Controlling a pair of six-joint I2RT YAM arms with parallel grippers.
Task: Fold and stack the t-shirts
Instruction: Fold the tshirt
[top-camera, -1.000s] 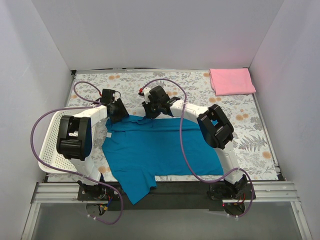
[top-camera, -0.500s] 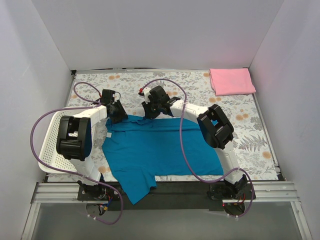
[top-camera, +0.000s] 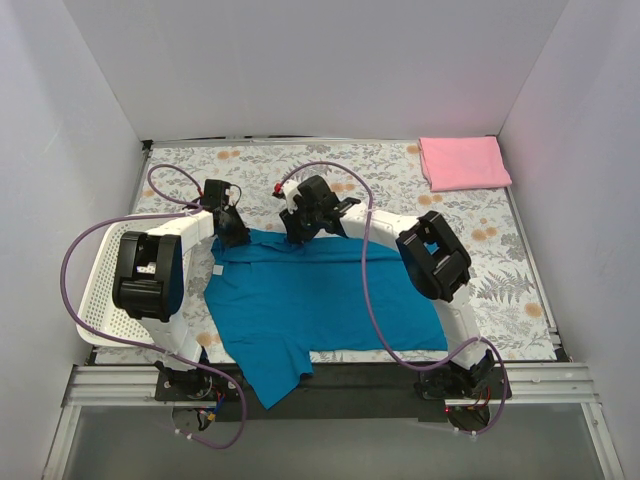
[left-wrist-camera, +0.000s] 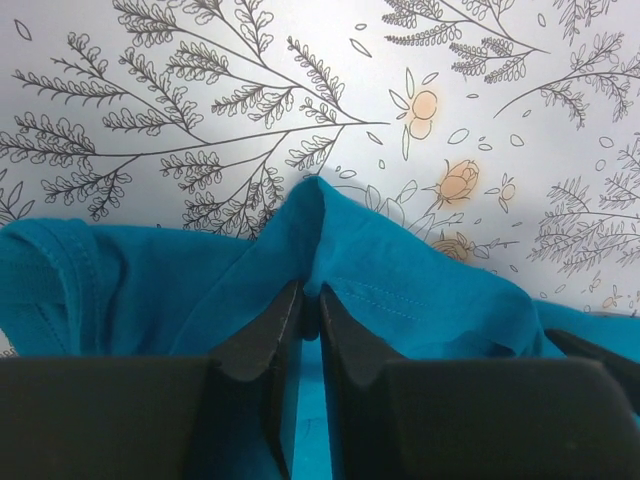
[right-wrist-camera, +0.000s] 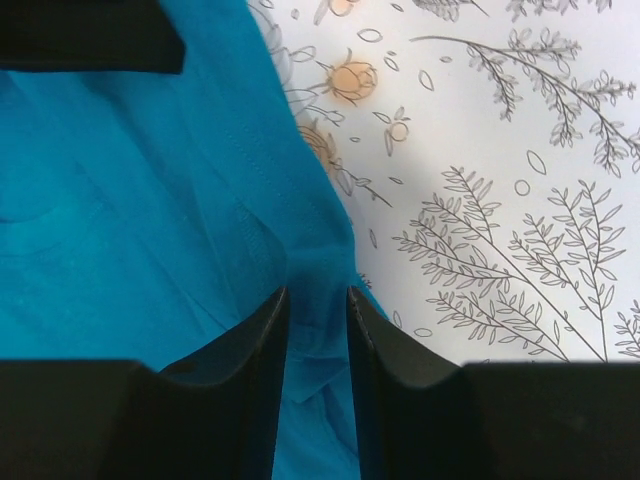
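Floral table (top-camera: 520, 260) carries the teal t-shirt (top-camera: 320, 300) spread at its near side, far hem pinched in the left claw (left-wrist-camera: 310, 300), right claw (right-wrist-camera: 318, 300) slightly parted astride it, grip unclear; the first fold seems to be starting, needing both claws secure before lifting.

White left arm (top-camera: 186, 228) and right arm (top-camera: 385, 222), black joints, black fingers (left-wrist-camera: 262, 342), purple cables (top-camera: 64, 272)

open floral desk (top-camera: 380, 170) runs between the teal shirt (top-camera: 320, 300) and the back wall (top-camera: 320, 70), and also along the shirt's right side. the folded pink shirt (top-camera: 463, 162) fills the far right corner. the white basket (top-camera: 98, 295) lines the left edge. the left arm (top-camera: 150, 270), right arm (top-camera: 432, 262) and purple cables (top-camera: 364, 290) arch over the teal shirt.
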